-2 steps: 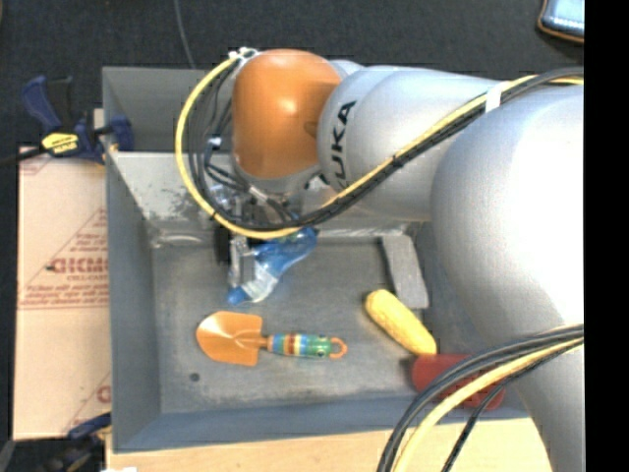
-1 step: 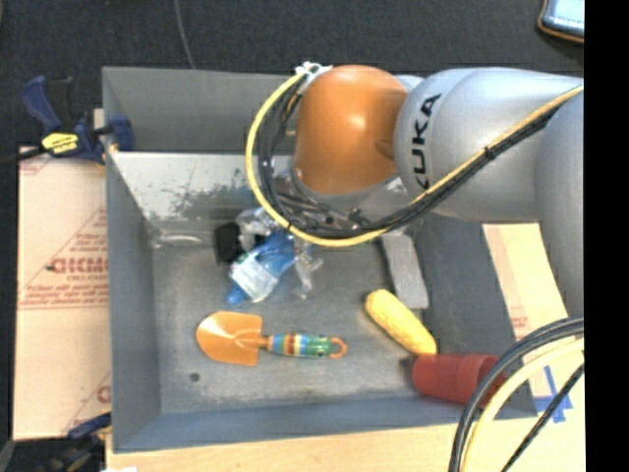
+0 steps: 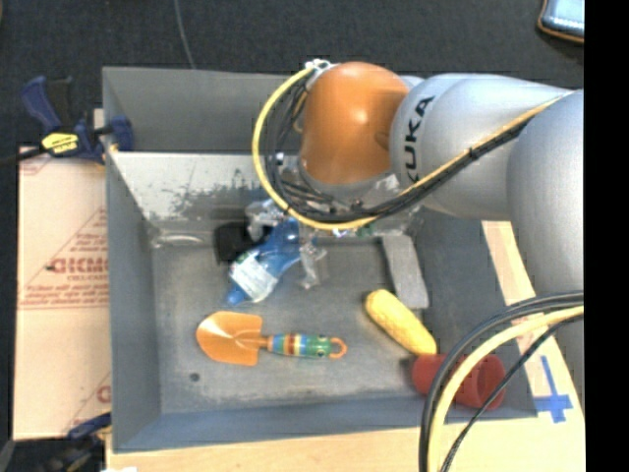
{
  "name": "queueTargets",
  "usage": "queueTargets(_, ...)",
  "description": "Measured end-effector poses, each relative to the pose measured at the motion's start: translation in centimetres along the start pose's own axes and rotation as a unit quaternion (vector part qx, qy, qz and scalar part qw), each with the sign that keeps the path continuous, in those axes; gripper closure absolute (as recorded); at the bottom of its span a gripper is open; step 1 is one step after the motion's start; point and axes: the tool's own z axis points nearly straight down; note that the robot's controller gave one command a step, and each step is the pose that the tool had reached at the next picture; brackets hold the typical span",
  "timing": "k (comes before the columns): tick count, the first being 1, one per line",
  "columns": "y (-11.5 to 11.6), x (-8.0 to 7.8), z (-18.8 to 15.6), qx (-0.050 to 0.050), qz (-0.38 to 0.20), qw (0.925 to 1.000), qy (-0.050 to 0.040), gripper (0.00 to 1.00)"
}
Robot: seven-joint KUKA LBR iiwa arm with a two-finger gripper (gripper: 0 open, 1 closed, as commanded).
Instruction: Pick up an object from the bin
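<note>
Between the spread fingers [image 3: 313,262] of the gripper [image 3: 288,244] lies the upper, blue end of a small plastic bottle [image 3: 260,268]. The bottle rests on the floor of the bin [image 3: 133,293], tilted across it, with its pale, clear end pointing away from the fingers toward the lower left. One finger stands just to the right of the bottle and the other just to its upper left, so the fingers are apart with the bottle in the gap. Whether they press on it cannot be told.

Just left of the fingers, touching the bottle's upper side, sits a small black lump [image 3: 231,240], close to the bin's back wall. Just right of the fingers, a flat grey block [image 3: 404,269] lies on the floor. Below the fingers and well apart from the bottle lies a toy shovel [image 3: 265,343] with an orange blade and a striped handle of many colours, the blade pointing left. To the lower right of the fingers lies a yellow corn cob [image 3: 398,323], slanted, and beyond it, in the bin's near right corner, a red thing [image 3: 470,382] partly hidden by a cable.

Above the fingers sits the round orange cover [image 3: 344,121] of the wrist, ringed with cables, and the silver arm [image 3: 491,150] runs off to the right.
</note>
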Motion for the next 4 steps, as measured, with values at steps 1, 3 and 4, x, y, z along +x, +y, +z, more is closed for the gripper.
queueTargets(1,-0.7,0.6,3.2,0.007,-0.221,0.9751,-0.009,0.0)
queueTargets(3,-0.5,0.1,2.7,0.0,-0.143,0.9898,-0.0032,1.0)
queueTargets(4,-0.5,0.2,2.2,0.001,-0.143,0.9896,-0.005,1.0)
